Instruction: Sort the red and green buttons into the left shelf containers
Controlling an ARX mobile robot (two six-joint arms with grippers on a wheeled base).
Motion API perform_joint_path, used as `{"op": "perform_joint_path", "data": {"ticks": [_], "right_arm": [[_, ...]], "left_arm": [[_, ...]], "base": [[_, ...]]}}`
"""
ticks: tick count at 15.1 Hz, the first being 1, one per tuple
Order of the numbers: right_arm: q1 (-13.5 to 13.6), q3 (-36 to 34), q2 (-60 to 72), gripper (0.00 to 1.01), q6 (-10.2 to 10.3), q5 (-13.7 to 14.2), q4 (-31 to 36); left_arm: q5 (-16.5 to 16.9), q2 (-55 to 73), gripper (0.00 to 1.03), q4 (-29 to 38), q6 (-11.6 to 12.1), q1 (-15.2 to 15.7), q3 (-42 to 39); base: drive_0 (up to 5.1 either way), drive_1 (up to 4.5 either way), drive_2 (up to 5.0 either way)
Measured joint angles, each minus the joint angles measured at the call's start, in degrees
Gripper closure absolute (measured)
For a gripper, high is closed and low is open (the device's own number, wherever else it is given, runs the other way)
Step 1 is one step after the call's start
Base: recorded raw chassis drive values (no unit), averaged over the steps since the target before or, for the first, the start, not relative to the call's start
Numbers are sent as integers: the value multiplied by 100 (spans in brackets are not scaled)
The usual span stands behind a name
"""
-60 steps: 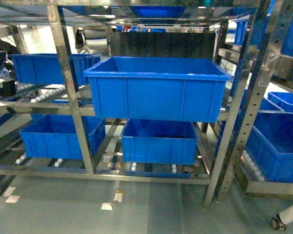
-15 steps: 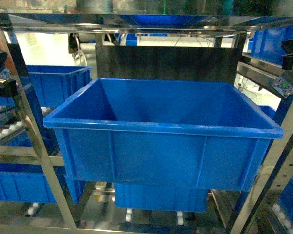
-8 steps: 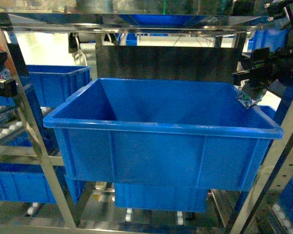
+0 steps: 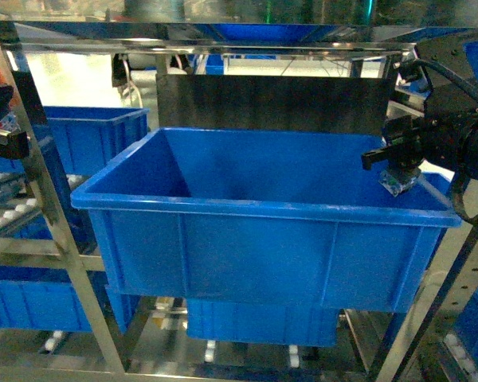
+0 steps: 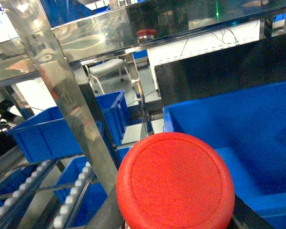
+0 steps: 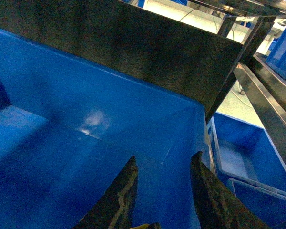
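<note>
A red button's round cap (image 5: 175, 183) fills the bottom of the left wrist view. My left gripper (image 5: 178, 218) is shut on it, and only dark finger edges (image 5: 250, 220) show beside the cap. The big blue container (image 4: 263, 208) sits on the shelf straight ahead. My right gripper (image 4: 394, 163) hangs over its right rim, opening on a small bluish button (image 4: 398, 182) whose cap colour I cannot make out. In the right wrist view the two fingers (image 6: 126, 191) point forward over the container (image 6: 86, 109), and only a yellowish sliver (image 6: 133, 225) shows at their base.
Steel shelf posts (image 4: 44, 207) frame the container. Another blue bin (image 4: 95, 135) stands at the left and a lower one (image 4: 259, 322) beneath. A dark panel (image 4: 271, 103) backs the shelf. More blue bins (image 6: 243, 157) lie to the right. The red cap (image 5: 147, 34) is mirrored in the upper rail.
The base has closed in on the shelf since four seconds ago. In the last second my right arm swung in from the right and lowered the button to the container's right rim.
</note>
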Motion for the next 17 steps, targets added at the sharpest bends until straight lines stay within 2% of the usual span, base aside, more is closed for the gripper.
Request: {"op": "perform_joint_path", "data": {"ticks": [1,6,10,12,14,15,17], "right_arm": [[-2,9,0,66,-2,2,2],[-2,9,0,2,0,2,2],[0,9,0,3,2,0,2],[0,9,0,3,4,2,2],[0,9,0,3,4,0,0],[-2,9,0,3,2,0,4],[0,9,0,3,4,0,4]], "left_arm": [[0,0,79,2,0,0,0],[2,0,79,0,0,0,0],[0,0,79,0,0,0,0],[175,229,79,-264,-11,-74,280],[284,723,79,-501,2,-271,811],[227,883,79,-293,92,-393,844],[144,1152,79,-358,245,-599,1021]], "base": [[0,0,0],[0,0,0],[0,0,0],[0,0,0],[0,0,0],[0,0,0],[0,0,0]]}}
